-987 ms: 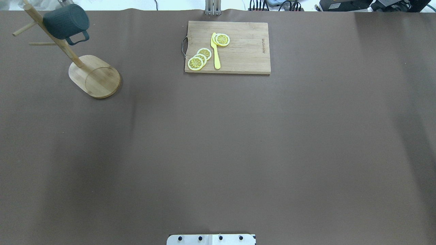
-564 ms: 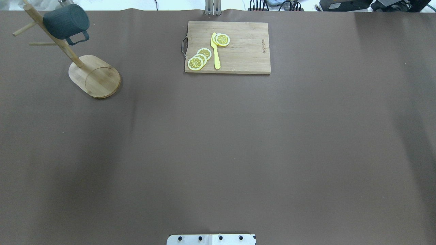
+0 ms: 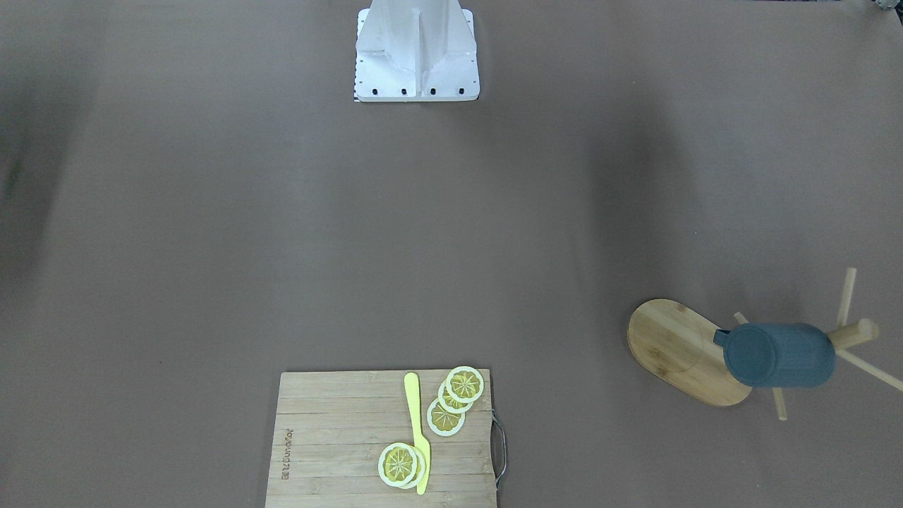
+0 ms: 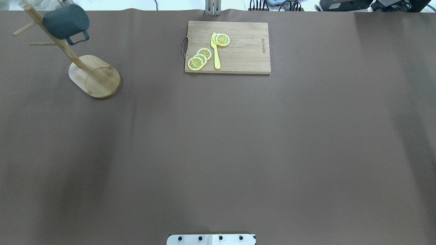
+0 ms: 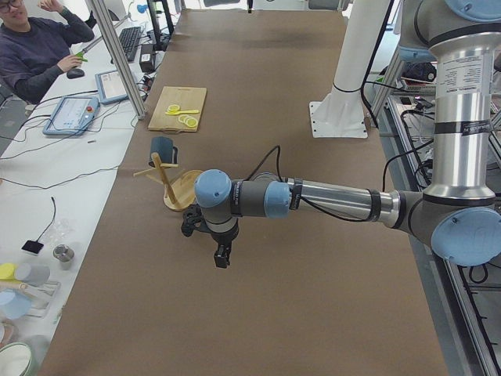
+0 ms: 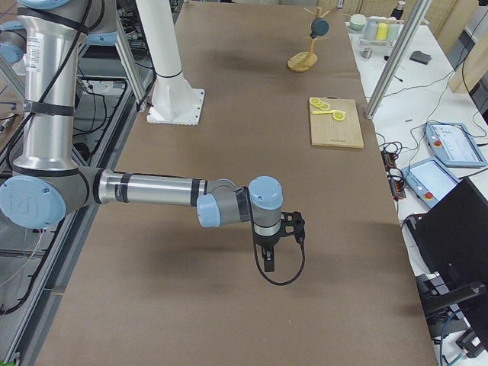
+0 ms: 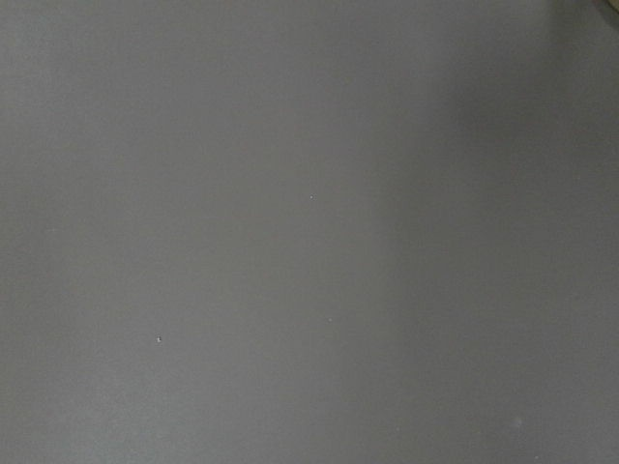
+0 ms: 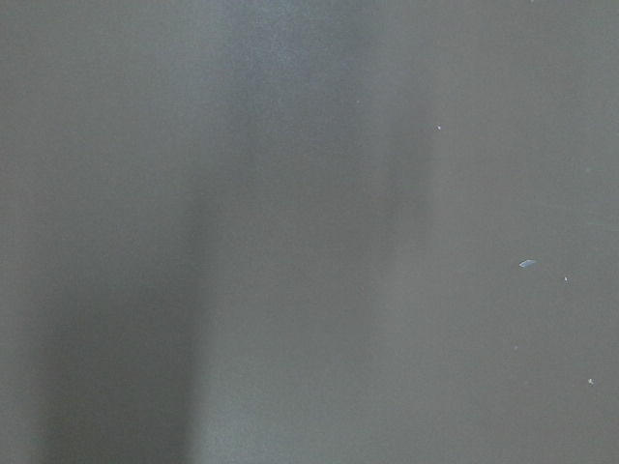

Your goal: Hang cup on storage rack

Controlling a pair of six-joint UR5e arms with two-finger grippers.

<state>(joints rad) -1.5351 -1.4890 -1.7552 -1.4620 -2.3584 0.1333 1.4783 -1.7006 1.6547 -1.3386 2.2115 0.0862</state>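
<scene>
The dark slate-blue cup (image 4: pixel 64 21) sits tilted on its side high on the bamboo storage rack (image 4: pixel 95 76) at the table's far left. Its handle points away from the post, and I cannot tell which peg holds it. Cup (image 3: pixel 776 355) and rack (image 3: pixel 670 346) also show in the front view. No gripper touches them. My left gripper (image 5: pixel 222 254) hangs above bare table, short of the rack (image 5: pixel 176 188). My right gripper (image 6: pixel 268 263) hangs above bare table, far from the cup (image 6: pixel 319 27). I cannot tell if either is open or shut.
A bamboo cutting board (image 4: pixel 227 47) with lemon slices (image 4: pixel 199 58) and a yellow knife (image 4: pixel 215 51) lies at the far middle. The robot's white base plate (image 4: pixel 211 239) is at the near edge. A person (image 5: pixel 35 47) sits beyond the table's far side.
</scene>
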